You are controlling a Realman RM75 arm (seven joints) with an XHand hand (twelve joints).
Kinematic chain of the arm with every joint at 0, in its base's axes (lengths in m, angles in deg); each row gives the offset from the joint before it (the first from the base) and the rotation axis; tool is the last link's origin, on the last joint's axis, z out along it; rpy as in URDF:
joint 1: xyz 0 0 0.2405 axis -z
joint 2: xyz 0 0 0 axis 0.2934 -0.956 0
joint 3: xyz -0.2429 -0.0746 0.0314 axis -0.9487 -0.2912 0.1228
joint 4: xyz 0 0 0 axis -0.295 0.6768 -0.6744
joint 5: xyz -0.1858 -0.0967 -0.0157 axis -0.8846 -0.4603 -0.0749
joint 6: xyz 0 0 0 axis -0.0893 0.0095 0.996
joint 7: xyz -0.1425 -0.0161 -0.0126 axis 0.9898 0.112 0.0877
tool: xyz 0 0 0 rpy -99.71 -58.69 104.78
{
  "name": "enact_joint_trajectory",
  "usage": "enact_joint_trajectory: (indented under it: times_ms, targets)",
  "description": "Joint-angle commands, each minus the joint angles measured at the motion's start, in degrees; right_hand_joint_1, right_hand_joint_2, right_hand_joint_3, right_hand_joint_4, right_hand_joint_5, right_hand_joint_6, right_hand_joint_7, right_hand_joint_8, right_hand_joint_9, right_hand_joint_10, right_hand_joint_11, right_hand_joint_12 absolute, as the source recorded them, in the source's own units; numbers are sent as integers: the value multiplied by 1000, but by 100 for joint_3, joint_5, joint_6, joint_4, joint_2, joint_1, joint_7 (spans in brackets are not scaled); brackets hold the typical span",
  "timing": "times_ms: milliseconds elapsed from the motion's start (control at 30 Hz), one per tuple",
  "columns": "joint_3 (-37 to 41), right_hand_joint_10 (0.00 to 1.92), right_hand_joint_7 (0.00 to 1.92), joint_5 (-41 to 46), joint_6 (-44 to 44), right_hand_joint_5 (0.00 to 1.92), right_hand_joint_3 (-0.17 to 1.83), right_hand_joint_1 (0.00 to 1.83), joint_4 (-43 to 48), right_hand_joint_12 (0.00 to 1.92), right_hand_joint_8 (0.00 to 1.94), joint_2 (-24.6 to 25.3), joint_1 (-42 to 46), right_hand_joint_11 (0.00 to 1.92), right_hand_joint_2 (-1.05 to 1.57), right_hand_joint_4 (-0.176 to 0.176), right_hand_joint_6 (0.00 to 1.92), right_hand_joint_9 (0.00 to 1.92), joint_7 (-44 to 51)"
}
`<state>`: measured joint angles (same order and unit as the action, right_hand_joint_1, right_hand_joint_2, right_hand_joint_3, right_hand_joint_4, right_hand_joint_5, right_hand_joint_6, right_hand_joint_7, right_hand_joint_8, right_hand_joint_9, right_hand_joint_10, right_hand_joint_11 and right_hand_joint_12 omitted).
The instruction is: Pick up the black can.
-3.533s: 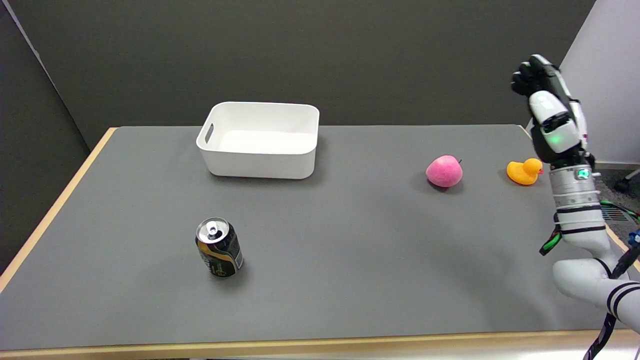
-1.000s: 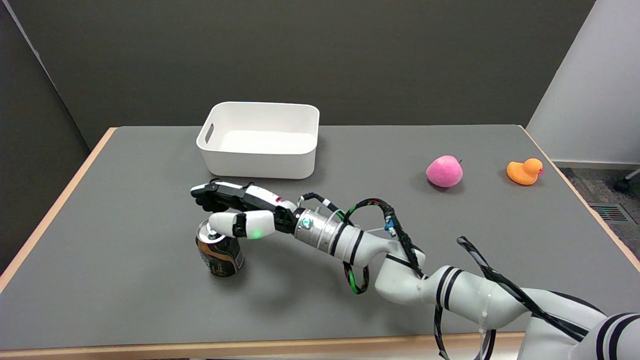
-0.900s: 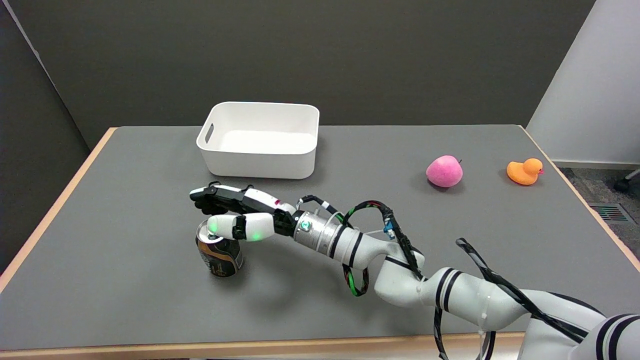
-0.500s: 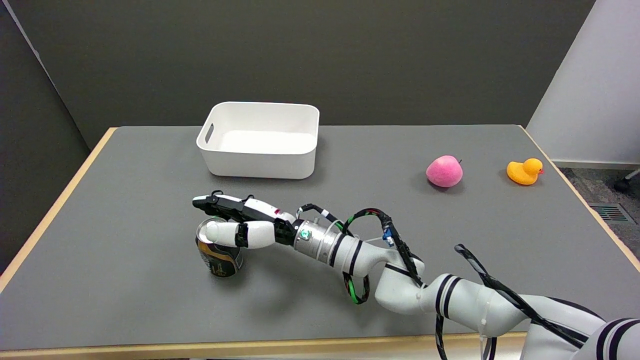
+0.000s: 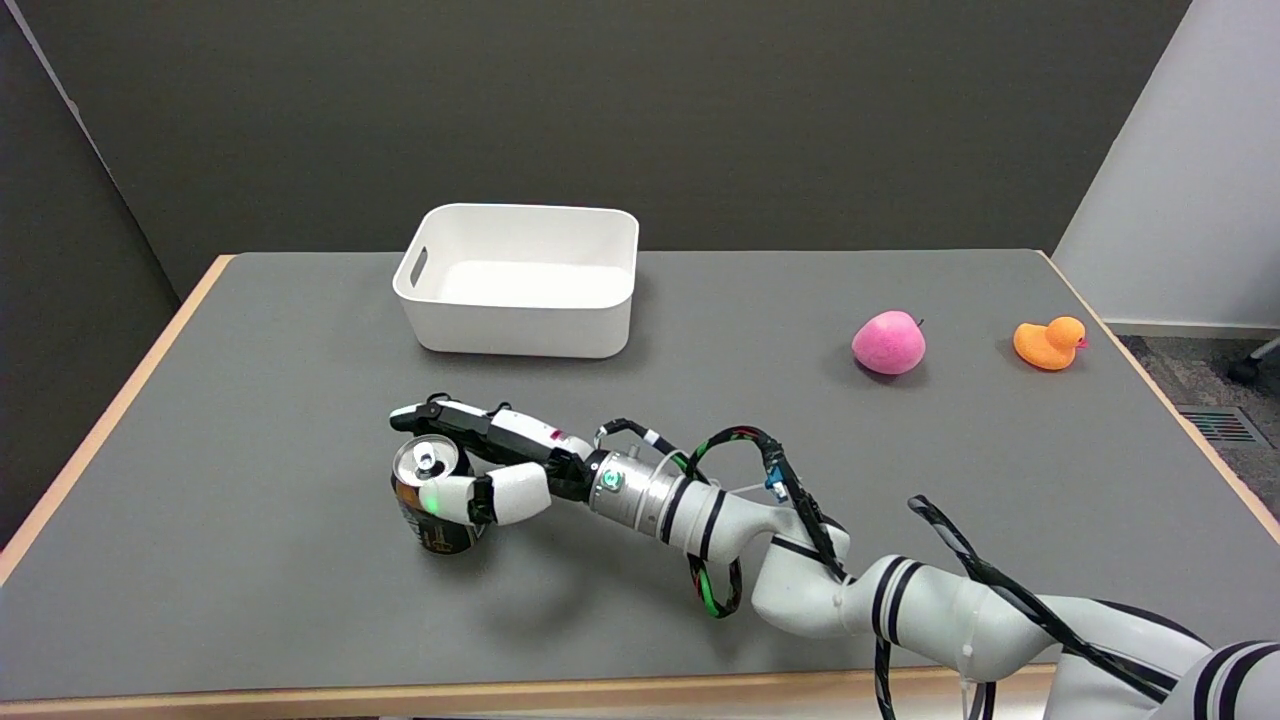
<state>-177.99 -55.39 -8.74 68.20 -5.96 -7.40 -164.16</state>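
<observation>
The black can (image 5: 441, 527), with gold markings and a silver top, stands upright on the grey table (image 5: 250, 380), left of centre and near the front. My right hand (image 5: 505, 465) reaches in from the right at can height. Its thumb lies across the can's near side, just under the rim. The fingers (image 5: 450, 419) stretch out straight behind the can's far side, so the can sits between thumb and fingers. The fingers are not curled round it, and the can rests on the table.
A white bin (image 5: 520, 320) stands at the back, behind the can. A pink peach-like toy (image 5: 888, 343) and an orange rubber duck (image 5: 1048, 343) lie at the right side. My right forearm with its looped cables (image 5: 740, 500) crosses the front middle of the table.
The hand has come across and down from the right side of the table to beside the can. The thumb now lies on the can's near side and the fingers behind. The can has not moved.
</observation>
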Motion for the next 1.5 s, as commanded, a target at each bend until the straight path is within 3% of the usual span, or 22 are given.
enact_joint_trajectory:
  times_ms: [33, 533, 733, 833, 900, 967, 1033, 1067, 1300, 1367, 1400, 1467, 1500]
  targets:
    - [13, 534, 114, -9, -9, 134, 875, 566, -61, 1014, 242, 3, 14, -1, 603, -28, 339, -1, -2]
    - [13, 648, 192, 31, 152, 160, 989, 701, -73, 1062, 342, 19, -1, -1, 603, -43, 433, 52, -2]
    - [29, 788, 361, 15, 416, 281, 960, 815, -25, 1164, 420, 19, -6, 32, 637, -22, 536, 243, -2]
    - [42, 919, 509, 39, 467, 407, 912, 887, -25, 1207, 552, 19, -10, 91, 706, -5, 835, 370, -2]
    - [45, 1001, 610, 39, 476, 501, 845, 882, -38, 1242, 721, 19, -10, 135, 795, 14, 1144, 469, -2]
    - [50, 1045, 627, 45, 478, 616, 306, 891, -46, 1262, 800, 19, -10, 148, 1178, 48, 1570, 479, -2]
    - [57, 1027, 672, 47, 478, 638, 469, 923, -49, 1148, 864, 19, -9, 212, 1094, 1, 1598, 546, -2]
    - [61, 1033, 682, 47, 478, 642, 487, 927, -49, 1147, 880, 19, -4, 216, 1084, -2, 1600, 557, -2]
    - [196, 1056, 709, 47, 444, 652, 523, 934, -20, 1160, 931, 3, 31, 225, 1064, -8, 1602, 586, -2]
    - [284, 1120, 705, 47, 406, 684, 476, 946, 17, 1281, 972, 3, 31, 187, 1062, 16, 1539, 569, 9]
    - [366, 1141, 714, 42, 406, 690, 413, 1002, 74, 1316, 1046, 3, 31, 179, 1083, -14, 1556, 565, 31]
    - [539, 1162, 745, 11, 398, 686, 257, 1162, 198, 1342, 1242, -18, 31, 178, 1145, -118, 1648, 565, 42]
    - [638, 1163, 745, 3, 398, 686, 258, 1163, 292, 1343, 1241, -36, 26, 178, 1145, -119, 1648, 566, 50]
